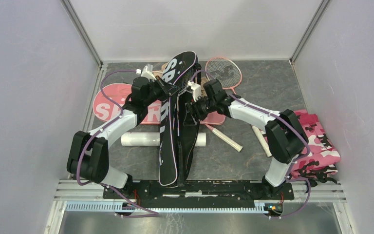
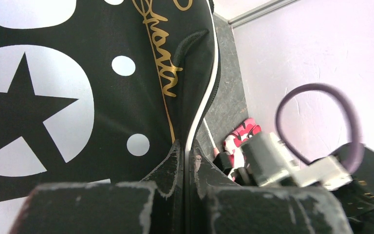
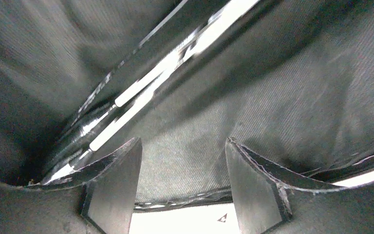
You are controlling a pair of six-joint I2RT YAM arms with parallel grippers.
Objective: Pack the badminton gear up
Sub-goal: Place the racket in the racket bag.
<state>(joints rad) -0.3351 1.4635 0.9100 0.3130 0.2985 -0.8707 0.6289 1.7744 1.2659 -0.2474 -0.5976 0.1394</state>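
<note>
The black "SPORT" cover (image 1: 168, 141) hangs lifted over the table's middle, wide end at the back. My left gripper (image 1: 169, 90) is shut on its white-piped edge (image 2: 202, 105), and the star-printed black face (image 2: 102, 78) fills the left wrist view. My right gripper (image 1: 193, 105) is open at the cover's right side. Its fingers (image 3: 253, 190) straddle the grey woven inner lining (image 3: 185, 161), where a black-and-white racket shaft (image 3: 141, 97) shows. A pink cover (image 1: 109, 105) lies at the left. A pink-framed racket (image 1: 224, 72) lies at the back. The white tube (image 1: 139, 140) lies crosswise under the black cover.
White racket handles (image 1: 228, 140) lie right of centre. The pink camouflage cloth (image 1: 316, 141) is piled at the right wall and also shows in the left wrist view (image 2: 241, 134). A tan cloth (image 1: 161, 68) sits behind the left gripper. Walls close three sides.
</note>
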